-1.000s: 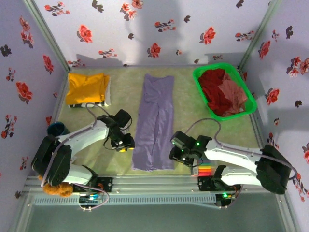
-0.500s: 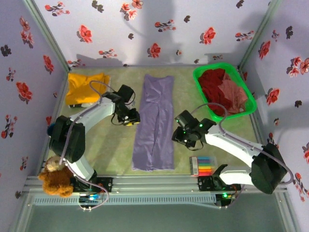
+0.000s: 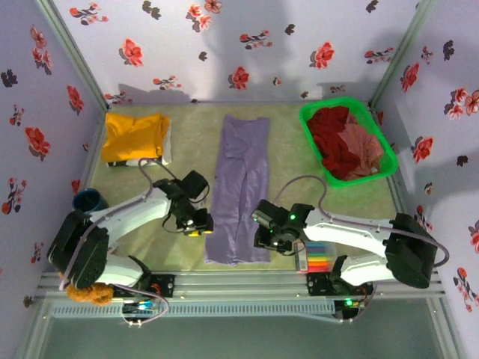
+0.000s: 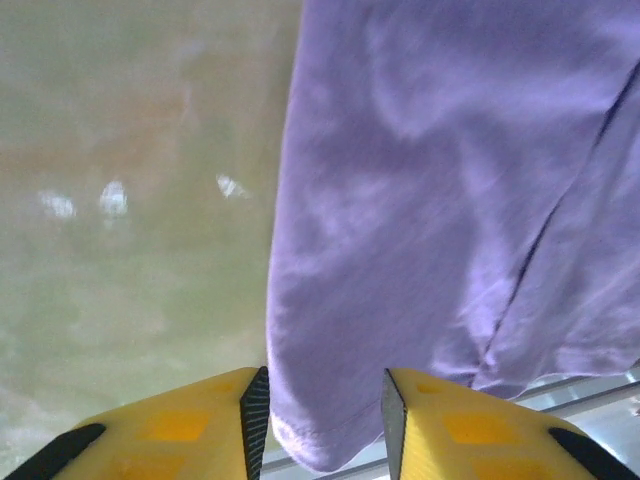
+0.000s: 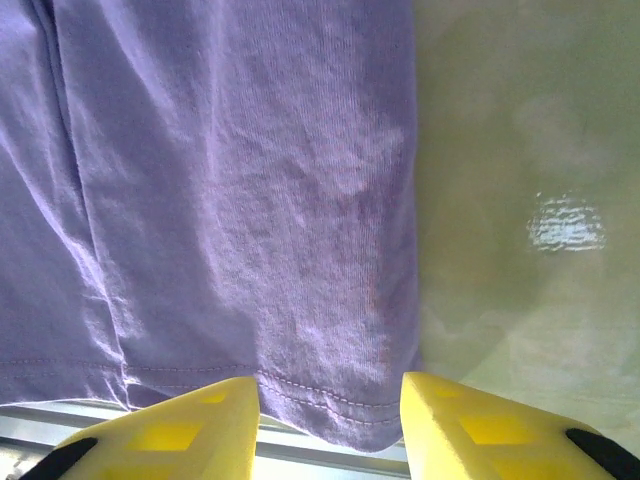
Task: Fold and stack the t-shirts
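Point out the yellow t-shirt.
In the top view, the yellow t-shirt lies folded at the far left corner, left of the purple t-shirt.

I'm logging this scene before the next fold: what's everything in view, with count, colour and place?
lavender t-shirt: one, lavender-purple, long strip down the table's middle
mustard t-shirt: one, mustard-yellow, folded, far left corner
basket: one, green, far right corner
dark red t-shirt: one, dark red, crumpled in the basket
salmon t-shirt: one, salmon-pink, in the basket beside the dark red one
marker pack: one, mixed colours, near edge by the right arm
blue container: one, dark blue, left edge
teddy bear: one, brown, near left corner
table: one, pale green
left gripper: yellow fingers, open, at the lavender t-shirt's near left corner
right gripper: yellow fingers, open, at its near right corner
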`<state>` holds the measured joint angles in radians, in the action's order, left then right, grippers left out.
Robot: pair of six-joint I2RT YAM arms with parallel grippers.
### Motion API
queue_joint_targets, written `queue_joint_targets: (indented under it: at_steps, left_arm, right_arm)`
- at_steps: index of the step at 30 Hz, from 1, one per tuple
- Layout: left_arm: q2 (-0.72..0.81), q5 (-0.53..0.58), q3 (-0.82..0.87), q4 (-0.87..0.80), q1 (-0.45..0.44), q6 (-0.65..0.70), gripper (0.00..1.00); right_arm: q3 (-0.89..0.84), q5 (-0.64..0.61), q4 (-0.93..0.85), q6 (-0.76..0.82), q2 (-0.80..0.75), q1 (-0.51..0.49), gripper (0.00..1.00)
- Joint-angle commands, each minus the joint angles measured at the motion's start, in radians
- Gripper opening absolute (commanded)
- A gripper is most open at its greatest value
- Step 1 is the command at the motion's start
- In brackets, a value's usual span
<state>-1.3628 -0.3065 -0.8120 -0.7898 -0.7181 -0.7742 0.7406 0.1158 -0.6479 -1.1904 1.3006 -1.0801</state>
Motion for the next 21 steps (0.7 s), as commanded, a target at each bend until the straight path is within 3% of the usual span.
queue_joint_targets:
  at_steps: [1,12,15,19,21]
  left_arm:
    - [0.066,0.004,0.056,0.004,-0.043,-0.102,0.39]
    - [0.022,0.009,0.161,0.118,-0.206,-0.247,0.39]
    - [0.003,0.024,0.173,0.135,-0.213,-0.25,0.25]
    - [-0.007,0.001,0.188,0.205,-0.217,-0.265,0.15]
    - [-0.016,-0.01,0.179,0.21,-0.216,-0.262,0.1]
  right_arm:
    - [-0.039,-0.016,0.0,-0.05,-0.011,-0.019,0.44]
    - [-0.075,0.028,0.079,-0.062,0.059,-0.048,0.42]
    - [-0.075,0.037,0.086,-0.058,0.08,-0.049,0.41]
    - [-0.063,0.036,0.074,-0.051,0.089,-0.05,0.34]
    - [-0.057,0.021,0.06,-0.05,0.079,-0.049,0.19]
